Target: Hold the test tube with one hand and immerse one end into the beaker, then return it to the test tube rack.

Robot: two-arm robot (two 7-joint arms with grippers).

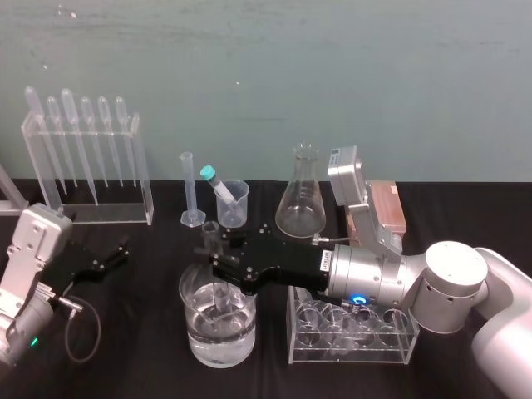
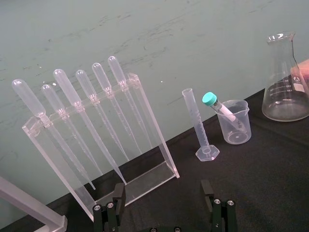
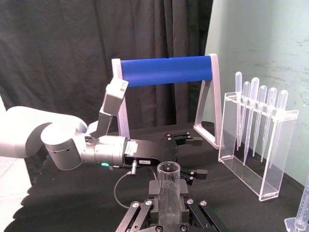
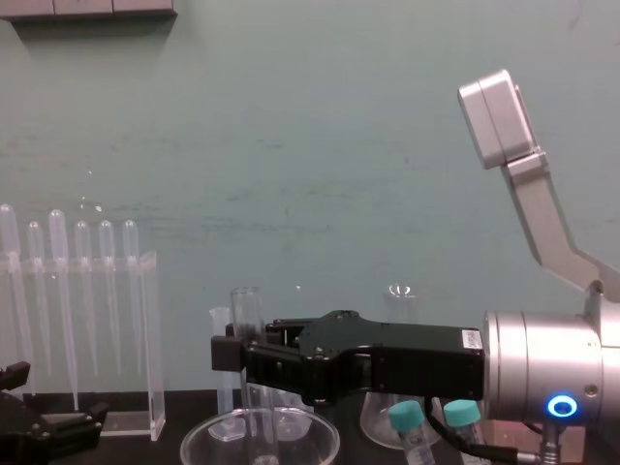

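Our right gripper [image 1: 209, 251] is clamping the test tube [image 1: 210, 231] just below its open mouth and holding it near upright over the beaker [image 1: 193, 337]. The tube's lower end is reaching down inside the beaker's wide rim, where clear liquid is sitting. We are keeping the left gripper [image 1: 116, 253] parked well to the left of the beaker, its fingers spread and holding nothing, while the test tube rack [image 1: 349, 356] is standing just to the beaker's right.
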